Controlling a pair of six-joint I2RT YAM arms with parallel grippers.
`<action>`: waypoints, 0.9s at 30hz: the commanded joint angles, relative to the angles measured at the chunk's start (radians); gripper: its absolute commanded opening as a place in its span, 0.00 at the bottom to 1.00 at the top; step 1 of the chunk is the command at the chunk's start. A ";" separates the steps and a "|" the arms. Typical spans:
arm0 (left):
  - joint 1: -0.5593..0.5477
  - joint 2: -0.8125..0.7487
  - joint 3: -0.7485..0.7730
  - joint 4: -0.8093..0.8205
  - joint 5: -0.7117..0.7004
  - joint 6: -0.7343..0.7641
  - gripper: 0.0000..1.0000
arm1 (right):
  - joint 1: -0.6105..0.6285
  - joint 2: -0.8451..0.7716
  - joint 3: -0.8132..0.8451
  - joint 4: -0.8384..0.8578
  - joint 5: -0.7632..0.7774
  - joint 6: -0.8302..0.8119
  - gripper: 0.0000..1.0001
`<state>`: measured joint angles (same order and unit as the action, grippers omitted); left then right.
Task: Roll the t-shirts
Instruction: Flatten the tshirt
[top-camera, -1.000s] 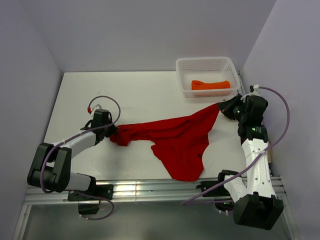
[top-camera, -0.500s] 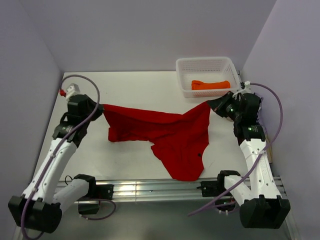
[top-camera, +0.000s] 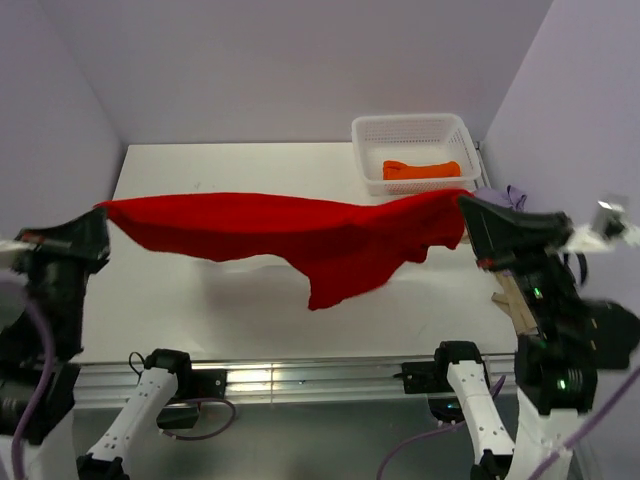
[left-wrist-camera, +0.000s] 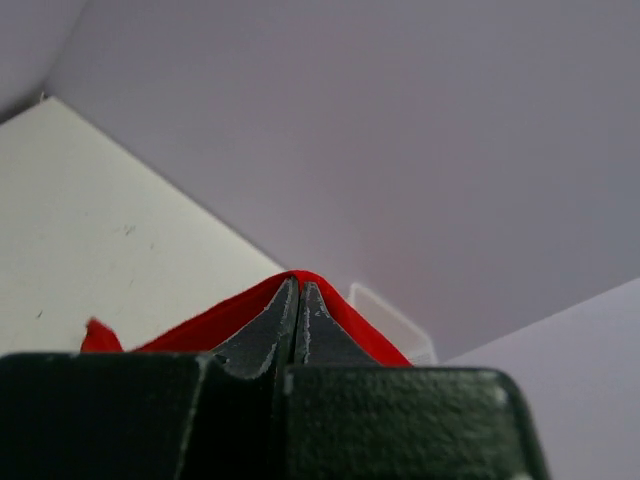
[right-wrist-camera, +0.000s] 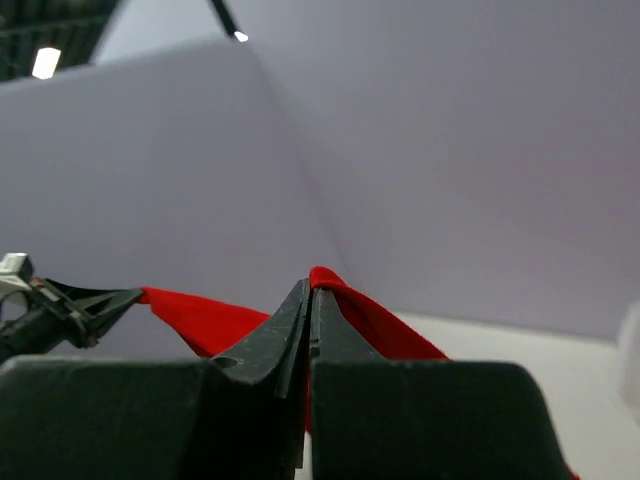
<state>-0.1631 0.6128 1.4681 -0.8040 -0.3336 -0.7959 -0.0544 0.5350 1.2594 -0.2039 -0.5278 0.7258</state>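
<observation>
Left tool (top-camera: 104, 208), right tool (top-camera: 463, 202) risen high, stretching red t-shirt (top-camera: 290, 228).

Bright red t-shirt (top-camera: 300, 235), orange t-shirt (top-camera: 420, 169), white mesh basket (top-camera: 410, 121), white table (top-camera: 250, 165)

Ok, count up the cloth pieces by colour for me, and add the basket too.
red t-shirt: 1
orange cloth, in the basket: 1
lavender cloth, mostly hidden: 1
beige cloth, mostly hidden: 1
white basket: 1
Total: 5
</observation>
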 joint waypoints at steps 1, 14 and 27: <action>0.005 -0.076 0.104 -0.063 -0.059 0.037 0.00 | 0.005 -0.049 0.078 0.100 -0.046 0.070 0.00; -0.003 0.018 0.319 -0.185 -0.116 0.073 0.00 | 0.004 0.045 0.301 0.047 -0.142 0.156 0.00; -0.105 0.084 0.103 -0.038 -0.180 0.038 0.01 | 0.004 0.135 0.171 0.171 -0.167 0.251 0.00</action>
<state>-0.2459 0.6434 1.6260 -0.9390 -0.4683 -0.7506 -0.0540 0.5964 1.4979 -0.1139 -0.6807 0.9249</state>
